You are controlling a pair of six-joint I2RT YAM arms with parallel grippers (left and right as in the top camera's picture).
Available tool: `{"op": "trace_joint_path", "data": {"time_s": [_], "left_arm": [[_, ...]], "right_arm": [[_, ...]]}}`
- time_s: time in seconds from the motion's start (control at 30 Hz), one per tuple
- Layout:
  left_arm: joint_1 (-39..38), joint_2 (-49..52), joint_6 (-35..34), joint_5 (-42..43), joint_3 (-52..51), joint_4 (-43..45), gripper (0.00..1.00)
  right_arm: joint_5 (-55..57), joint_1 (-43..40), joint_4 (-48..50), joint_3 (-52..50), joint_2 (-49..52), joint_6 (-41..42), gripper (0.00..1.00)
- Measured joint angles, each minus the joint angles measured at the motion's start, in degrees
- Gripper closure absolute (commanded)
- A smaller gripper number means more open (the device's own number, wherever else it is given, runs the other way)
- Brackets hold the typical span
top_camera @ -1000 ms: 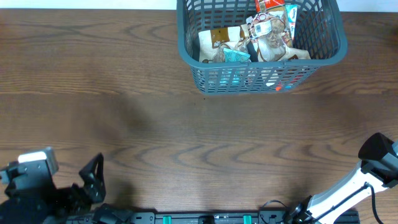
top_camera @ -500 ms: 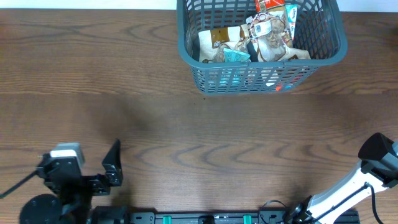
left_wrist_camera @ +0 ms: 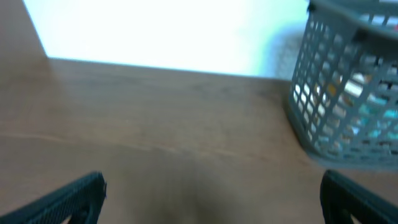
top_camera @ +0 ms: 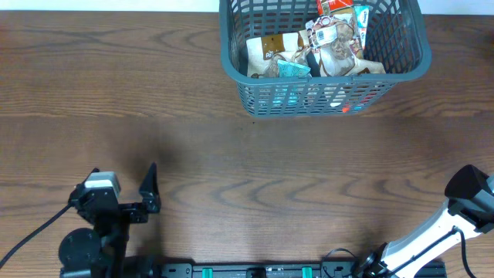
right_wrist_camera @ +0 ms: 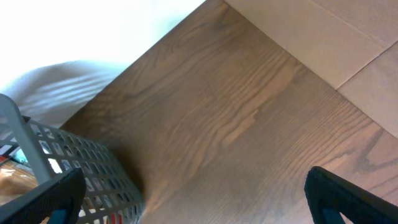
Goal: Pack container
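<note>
Left hand (left_wrist_camera: pixel 211 186) spread wide, empty, well above the table (top_camera: pixel 231 154).

Matt grey-blue plastic container (top_camera: pixel 324 96), dark wood-grain table (top_camera: pixel 231 154) — smooth, glossy packets (top_camera: pixel 336 46)

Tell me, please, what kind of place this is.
Probably a robot lab workstation rather than a home: a wooden table, a slotted grey-blue basket of snack packets, and a left arm and right arm at its near edge.
</note>
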Motion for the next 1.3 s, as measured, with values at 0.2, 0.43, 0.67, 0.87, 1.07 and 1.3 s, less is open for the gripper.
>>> {"op": "trace_joint_path", "data": {"time_s": [0.2,0.43,0.67,0.87,1.07,1.3], "left_arm": [[0.0,-2.1,0.0,2.3,-9.1,10.4,0.01],[0.0,-4.0,0.0,3.0,-13.9,11.4,0.01],[0.0,-4.9,0.0,3.0,-17.6,11.7,0.01],[0.0,-4.9,0.0,3.0,-19.9,11.8,0.01],[0.0,-4.9,0.0,3.0,-20.5,12.1,0.01],[0.0,-4.9,0.0,3.0,-20.5,12.1,0.01]], "right_arm": [[0.0,0.0,0.0,0.0,0.0,0.0,0.01],[0.0,0.0,0.0,0.0,0.0,0.0,0.01],[0.0,0.0,0.0,0.0,0.0,0.0,0.01],[0.0,0.0,0.0,0.0,0.0,0.0,0.01],[0.0,0.0,0.0,0.0,0.0,0.0,0.01],[0.0,0.0,0.0,0.0,0.0,0.0,0.01]]}}
